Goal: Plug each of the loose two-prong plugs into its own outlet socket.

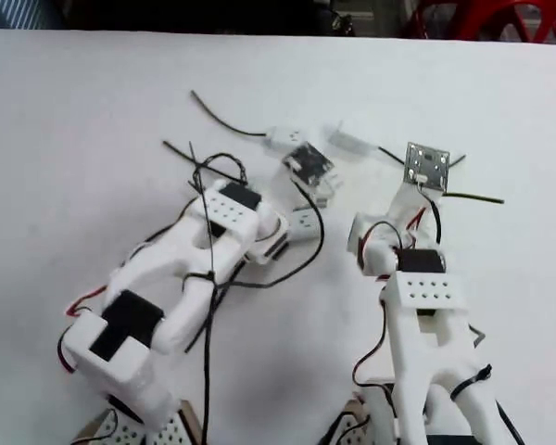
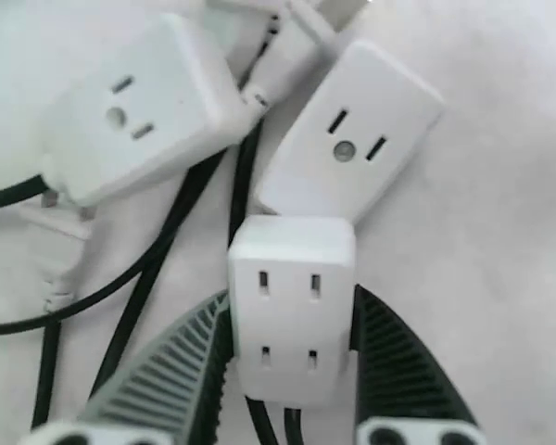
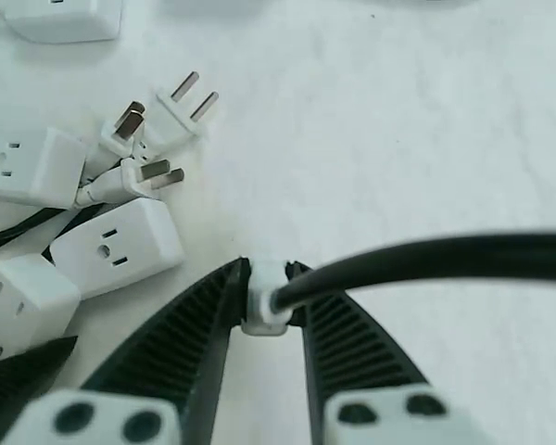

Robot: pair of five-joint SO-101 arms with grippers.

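My left gripper (image 2: 292, 311) is shut on a white outlet block (image 2: 292, 343) with two pairs of slots, its ribbed fingers (image 2: 181, 362) against both sides. Two more white outlet blocks (image 2: 144, 107) (image 2: 352, 130) lie just beyond it among black cables. My right gripper (image 3: 267, 278) is shut on the white end of a plug (image 3: 262, 301) with a black cable (image 3: 426, 260) running off sideways. Three loose two-prong plugs (image 3: 181, 107) (image 3: 120, 125) (image 3: 148, 176) lie together beside the outlet blocks (image 3: 116, 246). In the high view the left arm (image 1: 227, 218) meets the cluster (image 1: 301, 222) and the right arm (image 1: 417, 278) stands to its right.
Thin black cables (image 1: 222, 120) trail across the white table (image 1: 93, 111) behind the cluster. Another white plug (image 1: 347, 139) lies at the back centre. The table's far edge (image 1: 259, 33) borders dark room. Open tabletop spreads left and far right.
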